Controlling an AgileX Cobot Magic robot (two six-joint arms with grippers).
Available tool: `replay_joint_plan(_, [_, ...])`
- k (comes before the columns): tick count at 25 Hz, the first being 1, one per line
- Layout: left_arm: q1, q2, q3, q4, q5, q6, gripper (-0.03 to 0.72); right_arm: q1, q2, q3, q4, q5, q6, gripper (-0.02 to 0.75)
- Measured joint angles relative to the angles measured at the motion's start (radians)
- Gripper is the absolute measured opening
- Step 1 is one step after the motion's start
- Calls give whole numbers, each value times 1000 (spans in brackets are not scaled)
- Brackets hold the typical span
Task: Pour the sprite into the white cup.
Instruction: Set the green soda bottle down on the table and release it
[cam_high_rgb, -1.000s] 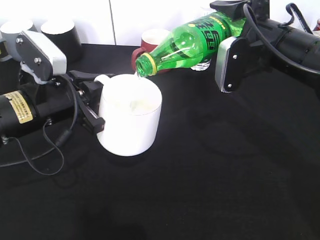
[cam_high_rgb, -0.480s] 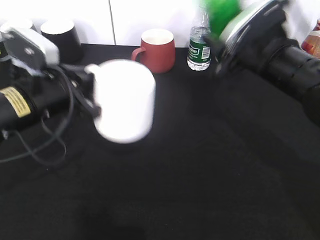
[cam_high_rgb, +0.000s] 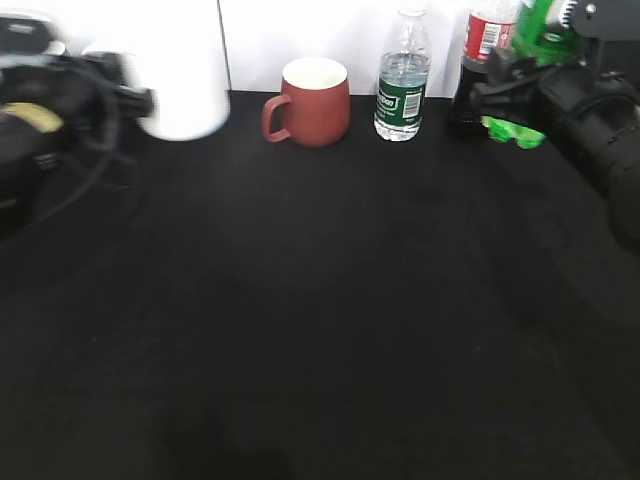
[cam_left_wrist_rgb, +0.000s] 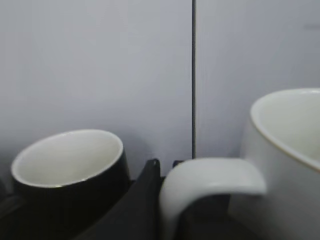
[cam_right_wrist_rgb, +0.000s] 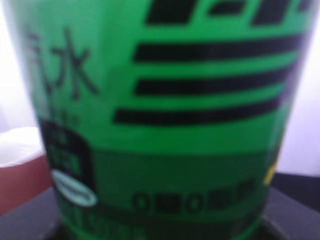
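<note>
In the exterior view the white cup (cam_high_rgb: 185, 85) and the left gripper (cam_high_rgb: 135, 100) are smeared by motion blur, so the grasp cannot be read. The sprite (cam_high_rgb: 530, 40) is cut off by the top edge and mostly hidden behind the right arm (cam_high_rgb: 590, 110). The left wrist view crops the cup (cam_left_wrist_rgb: 280, 160) at right and bottom. The right wrist view shows mostly blurred label (cam_right_wrist_rgb: 165, 115), jaws barely seen

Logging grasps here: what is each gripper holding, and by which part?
Left gripper: the white cup, gripped by its handle. Right gripper: the sprite, around its labelled body.
</note>
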Motion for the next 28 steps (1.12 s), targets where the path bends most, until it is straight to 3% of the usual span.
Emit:
replay_joint_plan(10, [0,322,-391,-16,110,33,42,0,0,1,65,0,-25,429])
replay_joint_plan(17, [0,443,-565,-19,171,37,42,0,0,1,66,0,-25,429])
replay_joint_plan(21, [0,456,-586,-23,184,31,63,0,0,1,66,0,-25,429])
replay_joint_plan(24, [-1,453,-577,-28,182,25,176,0,0,1,74,0,-33,429])
replay_joint_plan(28, [-9,378,-458,-28,160,25,231,0,0,1,78,0,-43,429])
